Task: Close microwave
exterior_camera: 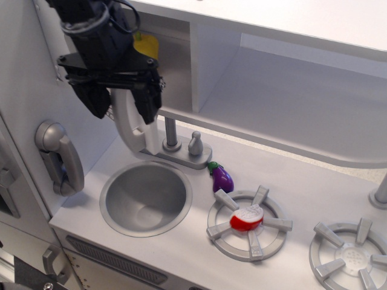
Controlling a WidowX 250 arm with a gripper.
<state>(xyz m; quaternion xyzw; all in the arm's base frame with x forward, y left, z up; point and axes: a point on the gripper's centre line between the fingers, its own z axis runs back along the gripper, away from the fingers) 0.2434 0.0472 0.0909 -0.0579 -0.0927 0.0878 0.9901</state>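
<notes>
The microwave [176, 66] is the white compartment at the upper left, with a yellow pepper [149, 44] inside. Its door stands part-way swung toward the opening; only the vertical silver handle [129, 124] shows clearly, as my arm covers the rest of the door. My black gripper [123, 101] hangs in front of the door with its fingers spread, one finger [95, 99] left of the handle and one [149, 104] right of it. It holds nothing that I can see.
A round sink [145, 198] and faucet [172, 134] lie right below the door. A purple eggplant [222, 177], a burner with a red piece [247, 220], a second burner [351, 251], a grey phone [58, 156] on the left wall, and the wide shelf [290, 96] are nearby.
</notes>
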